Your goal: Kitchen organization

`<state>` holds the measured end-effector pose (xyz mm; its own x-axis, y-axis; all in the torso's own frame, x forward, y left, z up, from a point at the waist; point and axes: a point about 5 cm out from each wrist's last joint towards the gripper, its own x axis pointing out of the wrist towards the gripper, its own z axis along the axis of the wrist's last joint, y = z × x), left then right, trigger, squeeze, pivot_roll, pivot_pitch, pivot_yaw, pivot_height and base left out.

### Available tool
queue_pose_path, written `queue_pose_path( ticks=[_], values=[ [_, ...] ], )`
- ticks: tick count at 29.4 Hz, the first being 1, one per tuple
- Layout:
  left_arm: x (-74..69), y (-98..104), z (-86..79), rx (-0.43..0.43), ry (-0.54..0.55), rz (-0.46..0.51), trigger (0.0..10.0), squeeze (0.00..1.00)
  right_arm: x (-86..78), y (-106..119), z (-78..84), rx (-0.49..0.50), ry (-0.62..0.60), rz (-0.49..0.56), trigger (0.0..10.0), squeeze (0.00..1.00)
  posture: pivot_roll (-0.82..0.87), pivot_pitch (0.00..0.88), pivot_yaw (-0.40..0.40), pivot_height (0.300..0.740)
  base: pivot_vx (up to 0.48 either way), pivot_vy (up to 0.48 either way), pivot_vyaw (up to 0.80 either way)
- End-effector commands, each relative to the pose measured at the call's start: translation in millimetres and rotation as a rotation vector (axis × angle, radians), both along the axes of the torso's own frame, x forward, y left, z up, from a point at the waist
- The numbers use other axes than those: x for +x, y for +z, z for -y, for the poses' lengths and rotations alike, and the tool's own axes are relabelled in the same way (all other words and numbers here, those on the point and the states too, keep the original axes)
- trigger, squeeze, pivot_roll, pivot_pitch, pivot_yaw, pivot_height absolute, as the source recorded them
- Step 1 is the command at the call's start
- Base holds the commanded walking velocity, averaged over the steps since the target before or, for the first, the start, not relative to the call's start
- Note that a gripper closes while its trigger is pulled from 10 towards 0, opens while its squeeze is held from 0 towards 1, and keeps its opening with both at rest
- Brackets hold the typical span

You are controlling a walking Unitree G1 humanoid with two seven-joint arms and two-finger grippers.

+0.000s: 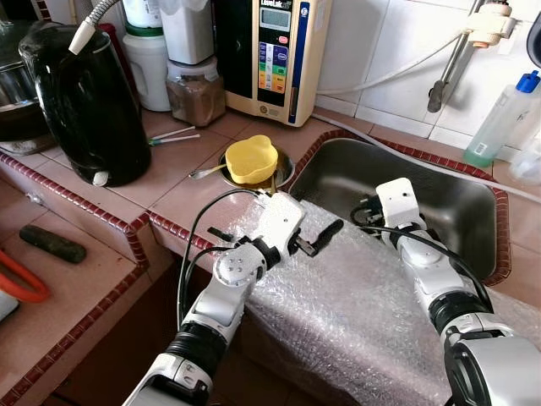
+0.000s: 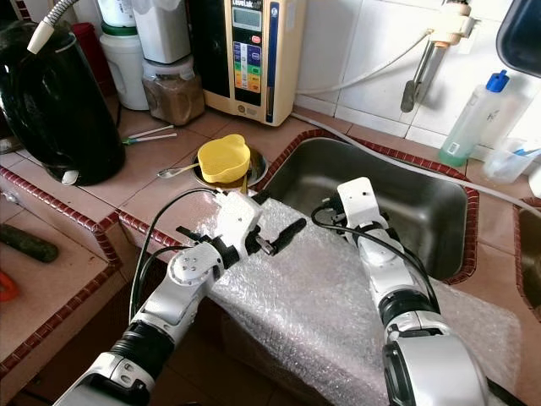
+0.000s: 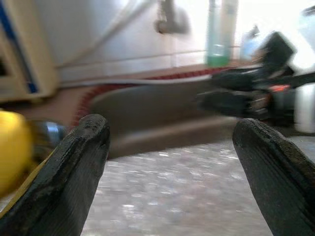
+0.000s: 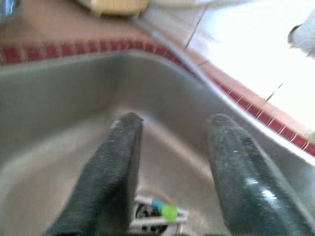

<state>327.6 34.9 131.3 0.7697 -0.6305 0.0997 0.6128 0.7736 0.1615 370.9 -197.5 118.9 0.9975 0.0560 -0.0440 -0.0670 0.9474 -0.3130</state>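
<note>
Both grippers, left gripper (image 3: 170,162) and right gripper (image 4: 170,162), hung unclenched; the yellow plastic bowl (image 1: 251,158) looked light, slick, best pinched at its rim.

Right wrist view blurred; small green-blue item (image 4: 162,211) at sink drain (image 4: 147,219) unidentifiable.

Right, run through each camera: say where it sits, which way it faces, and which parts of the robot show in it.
Left eye view: on the head, looking forward and down at the tiled counter and sink; both silver arms show, the left gripper over bubble wrap.
Right eye view: same head, same scene, including the yellow bowl.
Left wrist view: looks along its open fingers across the bubble wrap toward the sink; shares the yellow bowl.
Right wrist view: looks along its open fingers down into the sink at the drain.
</note>
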Motion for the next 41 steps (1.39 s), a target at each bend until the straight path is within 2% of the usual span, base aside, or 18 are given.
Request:
queue_pose_path(
  ticks=[1, 2, 3, 6, 8, 9, 14, 15, 16, 17, 18, 22, 25, 26, 29, 32, 37, 41],
  values=[
    [9.9, 17.8, -6.9, -0.008, 0.07, 0.08, 10.0, 1.0, 8.3, 23.7, -4.0, 0.04, -0.001, 0.104, 10.0, 1.0, 0.03, 0.0, -0.025, 0.74, 0.0, 0.0, 0.0],
    [9.9, 17.8, -6.9, -0.008, 0.07, 0.08, 10.0, 1.0, 8.3, 23.7, -4.0, 0.04, -0.001, 0.104, 10.0, 1.0, 0.03, 0.0, -0.025, 0.74, 0.0, 0.0, 0.0],
    [16.6, 24.2, -16.0, 0.003, 0.152, 0.118, 10.0, 1.0, 9.7, 30.7, -7.0, 0.081, 0.004, 0.143, 10.0, 1.0, 0.03, 0.0, -0.026, 0.74, 0.0, 0.0, 0.0],
    [25.0, 32.2, -28.5, -0.019, 0.238, 0.134, 10.0, 1.0, 10.4, 38.7, -13.2, 0.129, 0.027, 0.19, 10.0, 1.0, 0.03, 0.0, -0.025, 0.74, 0.0, 0.0, 0.0],
    [35.0, 40.6, -44.1, -0.04, 0.343, 0.137, 10.0, 1.0, 9.1, 47.0, -21.8, 0.195, 0.071, 0.239, 10.0, 1.0, 0.03, 0.0, -0.021, 0.74, 0.0, 0.0, 0.0],
    [35.0, 40.6, -44.1, -0.04, 0.343, 0.137, 10.0, 1.0, 9.1, 47.0, -21.8, 0.195, 0.071, 0.239, 10.0, 1.0, 0.03, 0.0, -0.021, 0.74, 0.0, 0.0, 0.0],
    [49.6, 47.2, -68.6, -0.052, 0.51, 0.109, 10.0, 1.0, 3.0, 57.4, -31.3, 0.263, 0.107, 0.304, 10.0, 1.0, 0.03, 0.0, -0.011, 0.74, 0.0, 0.0, 0.0],
    [51.2, 47.4, -71.7, -0.051, 0.524, 0.101, 10.0, 0.89, 1.7, 58.2, -32.8, 0.276, 0.109, 0.308, 10.0, 0.98, 0.03, 0.0, -0.009, 0.74, 0.0, 0.0, 0.0],
    [52.8, 47.8, -74.7, -0.05, 0.539, 0.096, 10.0, 0.58, -0.3, 58.7, -35.0, 0.292, 0.115, 0.312, 10.0, 0.83, 0.03, 0.0, -0.007, 0.74, 0.0, 0.0, 0.0],
    [52.8, 47.8, -74.7, -0.05, 0.539, 0.096, 10.0, 0.58, -0.3, 58.7, -35.0, 0.292, 0.115, 0.312, 10.0, 0.83, 0.03, 0.0, -0.007, 0.74, 0.0, 0.0, 0.0],
    [55.0, 50.2, -79.3, -0.056, 0.56, 0.092, 10.0, 0.0, -4.8, 60.4, -39.0, 0.296, 0.126, 0.329, 10.0, 0.0, 0.03, 0.0, -0.003, 0.74, 0.0, 0.0, 0.0],
    [51.7, 61.8, -88.2, -0.091, 0.602, 0.154, 10.0, 0.0, -19.3, 71.0, -47.0, 0.259, 0.145, 0.406, 10.0, 0.0, 0.03, 0.0, 0.008, 0.74, 0.0, 0.0, 0.0],
    [43.7, 69.0, -92.8, -0.11, 0.623, 0.21, 10.0, 0.0, -26.9, 76.1, -46.5, 0.23, 0.138, 0.439, 10.0, 0.0, 0.04, 0.0, 0.013, 0.74, 0.0, 0.0, 0.0],
    [37.1, 73.5, -95.0, -0.111, 0.625, 0.258, 10.0, 0.0, -31.6, 78.0, -45.3, 0.213, 0.134, 0.451, 10.0, 0.0, 0.04, 0.0, 0.017, 0.74, 0.0, 0.0, 0.0],
    [27.7, 76.5, -97.4, -0.137, 0.622, 0.279, 10.0, 0.0, -40.6, 80.3, -41.5, 0.186, 0.123, 0.467, 10.0, 0.0, 0.04, 0.0, 0.022, 0.74, 0.0, 0.0, 0.0],
    [15.8, 77.2, -97.9, -0.122, 0.591, 0.313, 10.0, 0.0, -48.8, 79.4, -36.9, 0.164, 0.108, 0.464, 10.0, 0.0, 0.04, 0.0, 0.026, 0.74, 0.0, 0.0, 0.0],
    [2.7, 71.8, -101.6, -0.102, 0.578, 0.301, 10.0, 0.0, -61.4, 76.5, -32.2, 0.146, 0.088, 0.425, 10.0, 0.0, 0.04, 0.0, 0.028, 0.74, 0.0, 0.0, 0.0],
    [-12.4, 64.2, -108.6, -0.105, 0.59, 0.246, 10.0, 0.0, -70.2, 74.9, -20.1, 0.131, 0.047, 0.394, 10.0, 0.0, 0.03, 0.0, 0.031, 0.74, 0.0, 0.0, 0.0]
  ],
)
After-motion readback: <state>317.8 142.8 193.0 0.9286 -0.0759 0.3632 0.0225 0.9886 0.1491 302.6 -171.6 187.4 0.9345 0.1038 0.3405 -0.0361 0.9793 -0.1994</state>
